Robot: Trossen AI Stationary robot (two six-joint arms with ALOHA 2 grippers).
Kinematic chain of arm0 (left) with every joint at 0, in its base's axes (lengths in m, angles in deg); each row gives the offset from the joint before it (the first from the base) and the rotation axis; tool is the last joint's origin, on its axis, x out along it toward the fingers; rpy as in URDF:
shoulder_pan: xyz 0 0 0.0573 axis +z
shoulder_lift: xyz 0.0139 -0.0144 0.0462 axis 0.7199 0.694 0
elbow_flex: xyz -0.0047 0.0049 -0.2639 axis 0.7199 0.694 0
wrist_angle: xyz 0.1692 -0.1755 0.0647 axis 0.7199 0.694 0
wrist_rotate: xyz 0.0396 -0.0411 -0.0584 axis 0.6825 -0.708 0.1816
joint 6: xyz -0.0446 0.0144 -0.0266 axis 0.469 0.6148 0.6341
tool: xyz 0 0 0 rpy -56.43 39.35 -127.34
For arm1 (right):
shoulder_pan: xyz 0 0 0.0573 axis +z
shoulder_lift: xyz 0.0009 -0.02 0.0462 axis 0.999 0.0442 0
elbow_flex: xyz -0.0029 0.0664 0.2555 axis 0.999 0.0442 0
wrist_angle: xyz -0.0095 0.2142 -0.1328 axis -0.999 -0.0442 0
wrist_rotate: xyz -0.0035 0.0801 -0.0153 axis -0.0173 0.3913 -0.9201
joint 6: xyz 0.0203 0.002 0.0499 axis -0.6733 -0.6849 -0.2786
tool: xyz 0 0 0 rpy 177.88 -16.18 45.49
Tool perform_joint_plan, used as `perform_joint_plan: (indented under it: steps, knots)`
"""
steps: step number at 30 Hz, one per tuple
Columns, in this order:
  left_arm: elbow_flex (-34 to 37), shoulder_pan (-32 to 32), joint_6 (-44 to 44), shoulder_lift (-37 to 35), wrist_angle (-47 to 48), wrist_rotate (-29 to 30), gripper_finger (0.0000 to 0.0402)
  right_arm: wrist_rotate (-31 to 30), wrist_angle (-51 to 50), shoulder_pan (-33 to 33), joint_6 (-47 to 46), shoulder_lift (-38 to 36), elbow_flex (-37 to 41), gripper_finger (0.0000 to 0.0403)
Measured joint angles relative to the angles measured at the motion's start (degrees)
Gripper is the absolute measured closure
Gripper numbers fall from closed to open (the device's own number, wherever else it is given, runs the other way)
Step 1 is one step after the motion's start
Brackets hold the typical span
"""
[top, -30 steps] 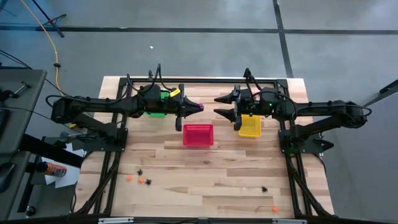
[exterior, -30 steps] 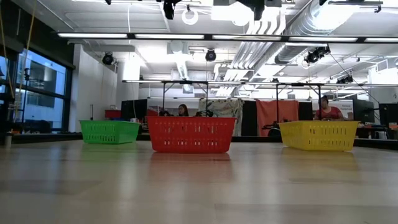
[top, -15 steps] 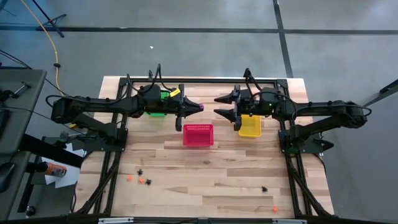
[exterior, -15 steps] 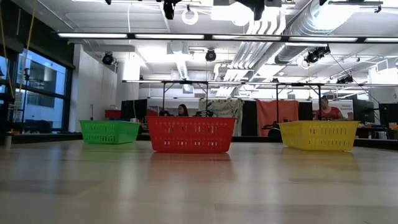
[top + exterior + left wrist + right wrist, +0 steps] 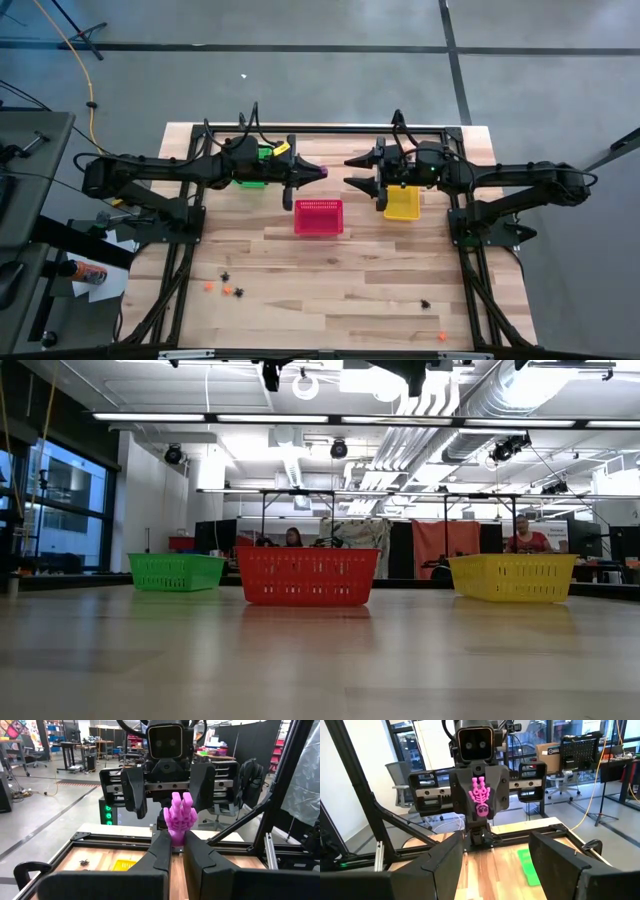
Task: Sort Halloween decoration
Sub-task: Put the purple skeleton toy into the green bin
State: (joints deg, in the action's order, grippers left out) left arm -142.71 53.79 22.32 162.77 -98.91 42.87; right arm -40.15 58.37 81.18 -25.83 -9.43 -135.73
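While the left gripper (image 5: 318, 173) stays clamped on a purple skeleton-hand trinket (image 5: 180, 818), it hangs in the air over the far middle of the table (image 5: 350, 270), high above and beyond the far rim of the red basket (image 5: 318, 216). Facing it across a narrow gap, the right gripper (image 5: 352, 170) hovers with its jaws spread wide and nothing between them. The rest of the Halloween decoration lies well away, along the near edge: orange and black trinkets (image 5: 226, 288) toward the near left corner, a black spider (image 5: 425, 302) and an orange piece (image 5: 442, 337) toward the near right corner.

Under the left arm, by the far edge, sits the green basket (image 5: 252, 180), mostly covered by the arm; the yellow basket (image 5: 402, 203) sits under the right gripper's wrist. From table height the three baskets stand in a row, apart from one another, with bare wood in front of them. The middle of the table between baskets and near edge is open. The black frame rails (image 5: 180, 270) run along both side edges.
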Motion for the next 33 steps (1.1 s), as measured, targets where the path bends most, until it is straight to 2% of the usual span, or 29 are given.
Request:
perform_joint_plan:
  steps: [8, 19, 33]
  knots:
    - [0.00, 0.55, 0.00, 0.00, -0.02, 0.04, 0.0394, -0.02, -0.04, -0.09, 4.43, 0.00, 0.00, 0.0181]
    - [0.00, 0.55, -0.50, 0.00, -0.02, 0.04, 0.0394, -0.02, -0.11, -0.09, -0.45, 0.00, 0.00, 0.0181]
    - [0.00, 0.55, -0.68, 0.00, -0.02, 0.04, 0.0394, -0.02, -0.37, -0.09, -0.45, 0.00, -0.02, 0.0181]
